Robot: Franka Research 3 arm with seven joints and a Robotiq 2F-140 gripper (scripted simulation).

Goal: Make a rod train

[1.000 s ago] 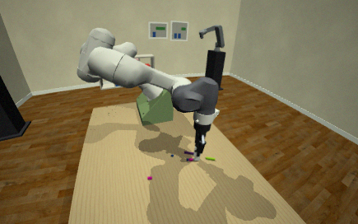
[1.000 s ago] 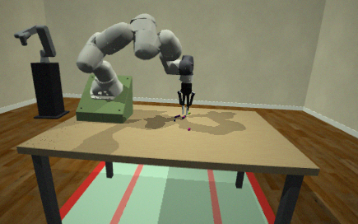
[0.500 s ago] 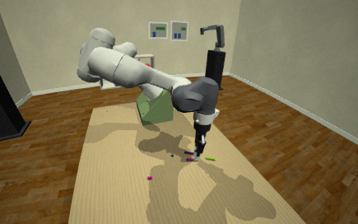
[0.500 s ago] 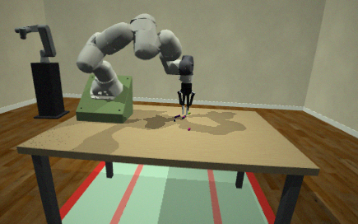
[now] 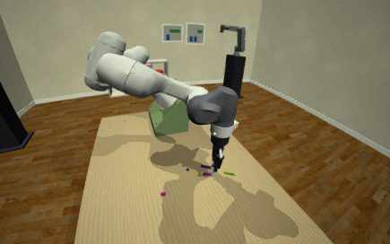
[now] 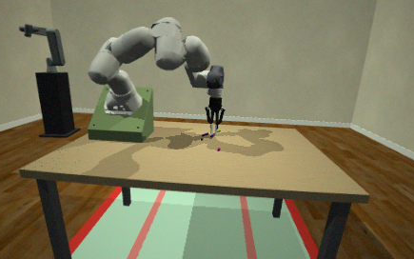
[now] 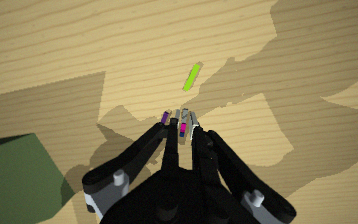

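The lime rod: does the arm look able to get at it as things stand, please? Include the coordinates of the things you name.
Probably yes: the lime rod (image 5: 229, 173) (image 7: 192, 77) lies apart from the other rods, nothing over it, though the gripper (image 5: 214, 173) (image 6: 213, 134) (image 7: 184, 116) would likely need to shift sideways.
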